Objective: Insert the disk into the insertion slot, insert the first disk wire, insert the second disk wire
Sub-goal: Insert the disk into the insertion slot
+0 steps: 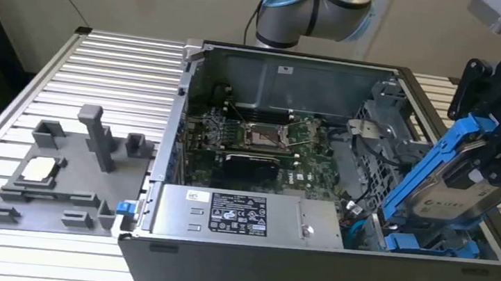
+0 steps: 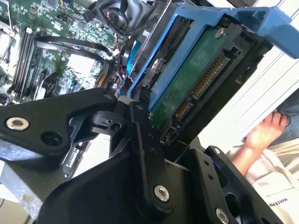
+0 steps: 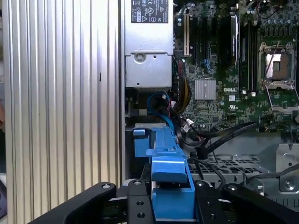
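Slatted bench [image 1: 100, 62] carried open computer case [image 1: 311, 276], set toward bench edge at exterior view's right. Disk [image 1: 450, 196] in blue frame hung tilted, lower end at drive bay [image 1: 426, 244] in case's near corner. Gripper [image 3: 169, 199] clamped tight on frame. Likely best: square frame with bay rails, slide slowly, avoid cables [image 3: 219, 135].

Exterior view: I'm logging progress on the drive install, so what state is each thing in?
disk: tilted, gripped, lower end down inside the case, not yet seated in a slot.
gripper: shut on the disk.
computer case: lying on its side, side panel off, inside exposed.
other blue-fronted drive: lying flat, low in the case, below the disk.
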Available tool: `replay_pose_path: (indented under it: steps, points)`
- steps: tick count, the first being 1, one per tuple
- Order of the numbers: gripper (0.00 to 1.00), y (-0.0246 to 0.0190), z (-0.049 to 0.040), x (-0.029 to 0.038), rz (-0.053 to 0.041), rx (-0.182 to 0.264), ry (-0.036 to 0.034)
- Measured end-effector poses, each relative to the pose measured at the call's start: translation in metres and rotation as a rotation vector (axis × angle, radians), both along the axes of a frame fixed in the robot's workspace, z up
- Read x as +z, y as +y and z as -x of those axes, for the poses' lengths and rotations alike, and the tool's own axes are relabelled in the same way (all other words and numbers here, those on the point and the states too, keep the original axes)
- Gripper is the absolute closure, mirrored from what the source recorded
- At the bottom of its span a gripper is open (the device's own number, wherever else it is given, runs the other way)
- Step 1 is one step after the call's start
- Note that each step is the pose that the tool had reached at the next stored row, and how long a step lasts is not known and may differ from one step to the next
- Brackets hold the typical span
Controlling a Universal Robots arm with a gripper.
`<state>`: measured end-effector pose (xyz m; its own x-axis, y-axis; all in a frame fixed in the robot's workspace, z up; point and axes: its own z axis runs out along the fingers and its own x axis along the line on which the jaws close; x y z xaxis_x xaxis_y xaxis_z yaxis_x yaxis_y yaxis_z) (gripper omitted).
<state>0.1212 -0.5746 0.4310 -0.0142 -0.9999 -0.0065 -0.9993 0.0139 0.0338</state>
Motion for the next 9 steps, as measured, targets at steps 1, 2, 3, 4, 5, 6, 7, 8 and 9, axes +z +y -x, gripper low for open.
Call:
replay_pose_path:
  steps: [1,2,3,4,5,6,7,8,9]
  points:
    - [0.67,0.0,-0.0004,-0.0018,0.0001,0.0,-0.0003]
    - [0.67,0.0,-0.001,-0.0037,0.0001,0.0,-0.0005]
    - [0.67,0.0,-0.0014,-0.0054,0.0001,0.0,-0.0006]
    - [0.67,0.0,-0.0018,-0.0071,0.0001,0.001,-0.0007]
    - [0.67,0.0,-0.0021,-0.0086,0.0002,0.001,-0.001]
    - [0.67,0.0,-0.0025,-0.0101,0.0001,0.001,-0.0011]
    - [0.67,0.0,-0.0028,-0.0116,0.0001,0.002,-0.0015]
    - [0.67,0.0,-0.0029,-0.0129,0.0001,0.002,-0.0018]
    - [0.67,0.0,-0.0031,-0.0142,0.0001,0.002,-0.0019]
